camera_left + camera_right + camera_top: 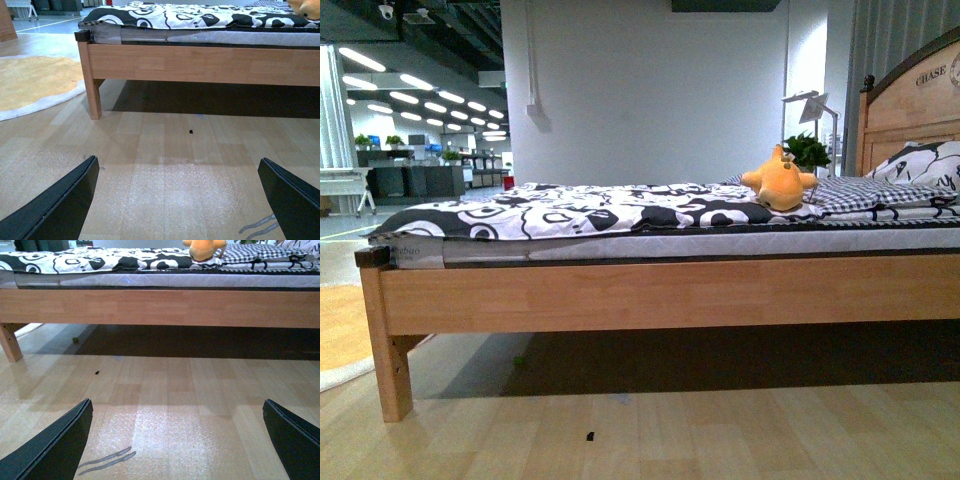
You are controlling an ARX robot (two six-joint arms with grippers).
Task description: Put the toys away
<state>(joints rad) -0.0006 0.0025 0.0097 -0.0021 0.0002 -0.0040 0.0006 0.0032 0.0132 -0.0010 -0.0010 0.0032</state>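
Orange-yellow plush animal [780, 180] lies on the wooden-framed bed [620, 295], back from its near edge; left jaws and right jaws gape apart above open wood floor [165, 150].

The left gripper [178, 159] shows two matte black, wedge-shaped fingers [60, 205], flat-sided with straight edges narrowing to a point. The right gripper [177, 400] has matching plain black tapered fingers [295, 440].
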